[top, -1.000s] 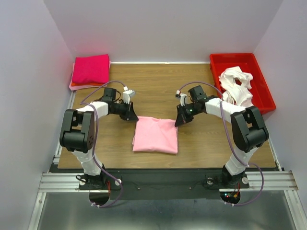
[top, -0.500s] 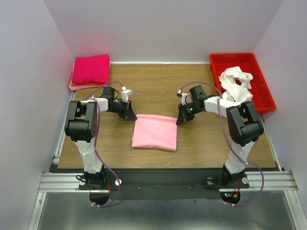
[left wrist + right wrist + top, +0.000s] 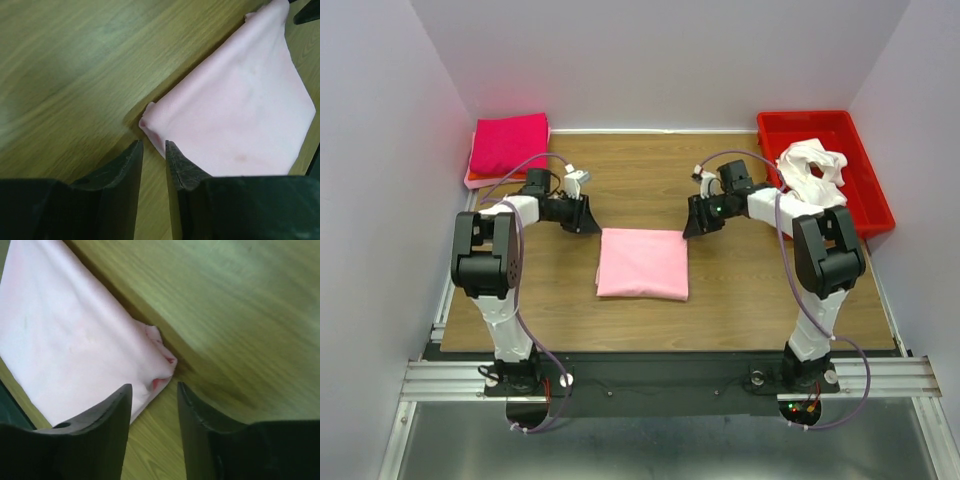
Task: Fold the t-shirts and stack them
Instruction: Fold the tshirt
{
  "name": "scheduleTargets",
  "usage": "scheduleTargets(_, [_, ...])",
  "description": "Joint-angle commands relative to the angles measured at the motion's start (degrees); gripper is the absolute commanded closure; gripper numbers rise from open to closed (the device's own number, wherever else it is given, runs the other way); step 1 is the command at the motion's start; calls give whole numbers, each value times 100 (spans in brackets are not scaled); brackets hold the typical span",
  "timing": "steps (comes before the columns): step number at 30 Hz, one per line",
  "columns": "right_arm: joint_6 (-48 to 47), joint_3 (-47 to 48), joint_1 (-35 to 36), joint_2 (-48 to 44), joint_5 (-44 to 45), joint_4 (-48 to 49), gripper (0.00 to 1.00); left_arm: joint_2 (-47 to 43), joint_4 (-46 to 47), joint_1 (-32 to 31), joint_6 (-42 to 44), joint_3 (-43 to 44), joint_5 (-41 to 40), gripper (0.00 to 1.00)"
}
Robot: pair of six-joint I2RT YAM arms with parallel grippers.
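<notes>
A light pink t-shirt (image 3: pixel 643 263) lies folded into a rectangle in the middle of the wooden table (image 3: pixel 640 180). My left gripper (image 3: pixel 588 224) hovers just off its far left corner (image 3: pixel 150 112), jaws open a little with only wood between them. My right gripper (image 3: pixel 690 228) is just off the far right corner (image 3: pixel 162 357), open, with nothing held. A folded magenta t-shirt (image 3: pixel 509 143) tops a small stack at the back left. White t-shirts (image 3: pixel 812 180) lie crumpled in the red bin (image 3: pixel 820 125).
The red bin stands at the back right beside the right arm's elbow. The folded stack rests against the left wall. White walls close in the table on three sides. The arm bases (image 3: pixel 520 375) sit at the near edge.
Both grippers have opened and let go of the pink t-shirt's far corners. They pulled back toward the far side and outward. The shirt now lies flat and squarer.
</notes>
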Motion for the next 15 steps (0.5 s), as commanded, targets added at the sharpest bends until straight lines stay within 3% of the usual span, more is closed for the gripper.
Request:
scheduleTargets(1, [56,138,-179,-534,147,-79,38,-1067,146,249,-13,94,234,61])
scheduleTargets(2, [47,93,-187,-684,173,-70,24,-1227,163,250,-13,15,313,60])
scheduleTargets(5, [203,57,-179,-1149,-37,-27,23,-1710,767,163,-676,-493,884,61])
scheduleTargets(7, [562,75,-187,-1169,-694,157,29,-1799,1529,48,-1206,-741,1069,63])
scheduleTargets(9, [1203,49,-109,-950,-1483,675,44,-1669,2172,-179,-1819,-1118,1166,65])
scheduleTargets(12, [1592,83,224,-433,-1943,1019,59,-1231,2824,-443,-2479,-1243,1228,67])
scheduleTargets(15, [1927,-21,366,50,-2164,1484,62,-790,3168,-567,-2885,-1190,1237,68])
